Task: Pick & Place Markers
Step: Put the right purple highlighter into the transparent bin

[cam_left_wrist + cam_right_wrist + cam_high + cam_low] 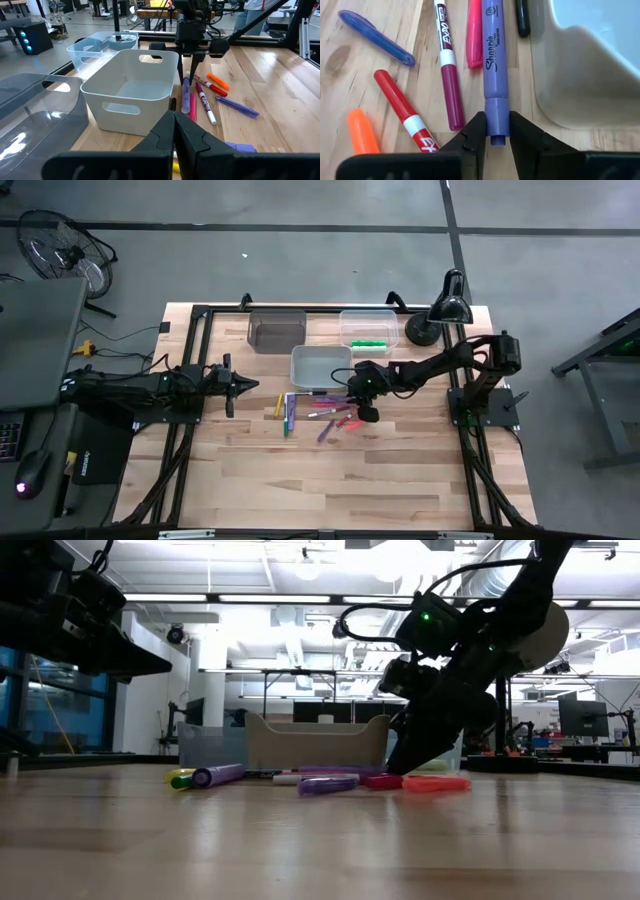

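Several markers [320,415] lie loose on the wooden table, near the white bin [320,366]: purple, pink, red, orange, yellow and green ones. My right gripper [497,137] reaches down at the right end of the pile and is shut on a purple Sharpie marker [492,60] that lies along the white bin's wall [580,75]. The low view shows that gripper [397,768] slanting down to the table top. My left gripper [243,386] hovers shut to the left of the pile, with its fingers [174,131] pointing at the bins. My right gripper pinches the purple marker's near end [497,122] between its two fingers. The fingers come slanting down from the table's right and run along the marker. The marker lies flat on the table, beside a pink one [474,35].
A grey bin [277,330] and a clear bin [367,327] holding green markers [368,343] stand behind the white bin. A black desk lamp [440,315] stands at the far right corner. Bare wood stretches toward the near edge.
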Tool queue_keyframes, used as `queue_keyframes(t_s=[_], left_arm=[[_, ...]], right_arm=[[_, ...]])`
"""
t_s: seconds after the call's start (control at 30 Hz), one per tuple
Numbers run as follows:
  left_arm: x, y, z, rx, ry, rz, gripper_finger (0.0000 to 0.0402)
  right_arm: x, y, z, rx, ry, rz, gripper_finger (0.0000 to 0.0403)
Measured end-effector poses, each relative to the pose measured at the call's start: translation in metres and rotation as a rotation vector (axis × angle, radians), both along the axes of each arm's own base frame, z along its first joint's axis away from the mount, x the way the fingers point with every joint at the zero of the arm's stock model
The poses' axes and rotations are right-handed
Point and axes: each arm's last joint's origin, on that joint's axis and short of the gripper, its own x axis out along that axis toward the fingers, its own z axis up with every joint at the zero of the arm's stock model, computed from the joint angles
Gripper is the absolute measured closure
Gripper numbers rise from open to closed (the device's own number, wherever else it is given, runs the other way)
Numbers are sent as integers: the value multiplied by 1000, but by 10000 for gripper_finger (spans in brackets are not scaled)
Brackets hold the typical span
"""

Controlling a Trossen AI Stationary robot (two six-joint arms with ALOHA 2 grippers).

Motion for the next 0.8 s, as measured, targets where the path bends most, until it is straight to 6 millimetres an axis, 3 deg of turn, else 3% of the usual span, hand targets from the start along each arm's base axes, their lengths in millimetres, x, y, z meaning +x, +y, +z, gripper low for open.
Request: queue_keyframes(t_s=[0.47,0.8], left_arm=[[0,0,0,0,0,0,401],[0,0,0,0,1,0,401]], right_arm=[[-1,1,2,17,12,-5,342],[-1,6,35,-2,24,10,342]])
